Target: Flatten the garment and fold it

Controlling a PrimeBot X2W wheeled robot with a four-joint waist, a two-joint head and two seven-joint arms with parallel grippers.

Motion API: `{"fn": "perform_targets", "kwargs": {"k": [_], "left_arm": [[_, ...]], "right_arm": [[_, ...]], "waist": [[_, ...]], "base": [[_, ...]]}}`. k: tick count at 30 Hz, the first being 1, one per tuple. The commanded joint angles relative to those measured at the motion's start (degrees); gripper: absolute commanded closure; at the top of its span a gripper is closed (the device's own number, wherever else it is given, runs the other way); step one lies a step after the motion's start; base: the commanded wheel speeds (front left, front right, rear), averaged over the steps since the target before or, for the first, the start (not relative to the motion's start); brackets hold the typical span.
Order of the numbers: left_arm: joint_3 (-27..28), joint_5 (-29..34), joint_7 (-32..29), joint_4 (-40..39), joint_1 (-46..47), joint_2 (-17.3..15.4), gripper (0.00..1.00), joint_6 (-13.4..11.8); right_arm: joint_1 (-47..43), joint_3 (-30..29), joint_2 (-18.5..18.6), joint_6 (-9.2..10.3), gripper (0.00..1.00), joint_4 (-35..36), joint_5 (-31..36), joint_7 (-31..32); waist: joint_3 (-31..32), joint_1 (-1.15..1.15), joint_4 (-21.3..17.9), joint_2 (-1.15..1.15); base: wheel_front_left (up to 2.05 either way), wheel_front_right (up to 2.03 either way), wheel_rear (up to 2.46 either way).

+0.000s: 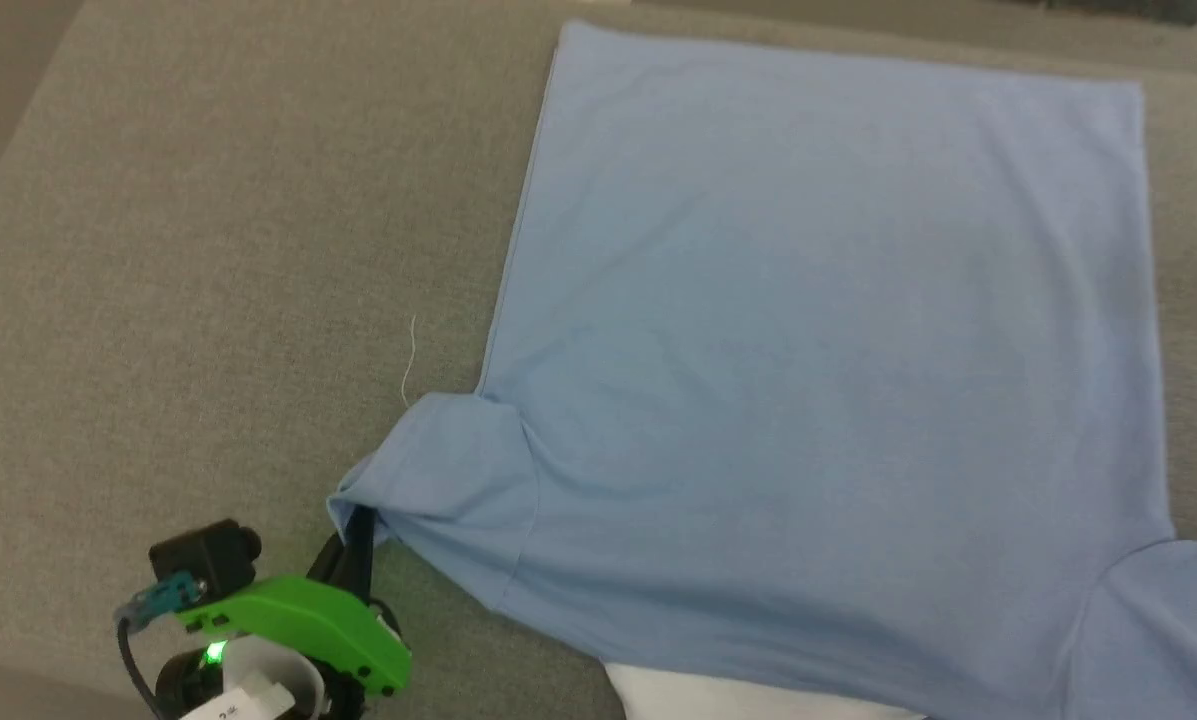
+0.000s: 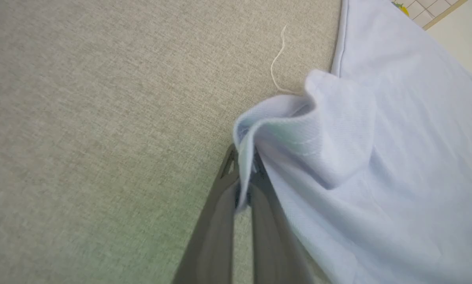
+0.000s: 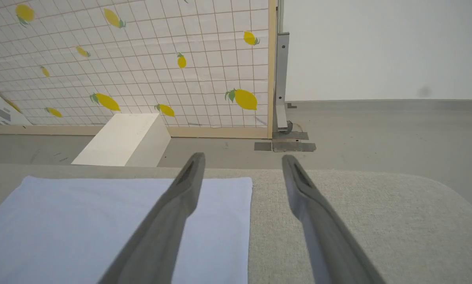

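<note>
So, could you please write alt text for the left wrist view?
The left gripper is shut on the bunched sleeve edge of the light blue garment, lying on a grey fabric surface. A loose white thread lies beside it.

Smooth matt cloth garment [image 1: 818, 330] on coarse woven upholstery [image 1: 218, 250].

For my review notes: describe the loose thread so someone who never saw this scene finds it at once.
In the head view, a light blue shirt lies spread on a grey-beige fabric surface. Follow its left edge down to the bunched sleeve pinched by the left tool; the thread runs up from that sleeve's top corner. It is the one thin, pale, wavy strand on bare surface.
</note>
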State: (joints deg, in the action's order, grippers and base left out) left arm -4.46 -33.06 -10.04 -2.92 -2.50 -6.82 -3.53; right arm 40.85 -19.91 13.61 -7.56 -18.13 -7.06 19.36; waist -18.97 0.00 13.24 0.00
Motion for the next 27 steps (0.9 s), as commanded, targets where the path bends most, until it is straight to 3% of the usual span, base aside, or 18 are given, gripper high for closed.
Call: {"fn": "perform_targets", "kwargs": {"k": [1,7,16,20,23,27], "left_arm": [[-0.29,-0.11,0.63,-0.29,1.53,0.48,1.0,0.34],[-2.6,-0.11,2.31,-0.66,3.83,1.59,1.0,1.29],[-4.05,-0.86,4.13,0.3,5.82,2.4,1.0,1.75],[-4.39,-1.09,4.48,1.35,6.37,2.5,1.0,1.89],[-4.41,-1.25,4.65,2.28,6.47,2.46,1.0,1.72],[-4.03,-1.1,4.68,3.17,5.57,1.78,1.0,1.3]], "right_arm": [[2.98,0.21,1.13,0.08,0.0,-1.97,1.2,2.06],[13.63,-3.14,3.71,0.08,0.0,-7.07,6.52,13.59],[19.39,-7.55,1.79,0.08,0.0,-5.35,13.82,31.05],[18.63,-7.38,0.9,0.08,1.0,-2.6,16.4,37.42],[15.13,-6.08,1.45,0.08,1.0,1.5,15.69,34.15],[7.87,-5.35,2.46,0.08,1.0,4.52,12.13,20.0]], "waist": [[-8.08,0.0,4.21,0.0],[-14.61,0.0,6.93,0.0],[-19.16,0.0,7.95,0.0],[-18.8,0.0,7.51,0.0],[-16.63,0.0,6.9,0.0],[-11.97,0.0,5.76,0.0]], "base": [[0.0,0.0,0.0],[0.0,0.0,0.0],[0.0,0.0,0.0],[0.0,0.0,0.0],[0.0,0.0,0.0],[0.0,0.0,0.0]]}}
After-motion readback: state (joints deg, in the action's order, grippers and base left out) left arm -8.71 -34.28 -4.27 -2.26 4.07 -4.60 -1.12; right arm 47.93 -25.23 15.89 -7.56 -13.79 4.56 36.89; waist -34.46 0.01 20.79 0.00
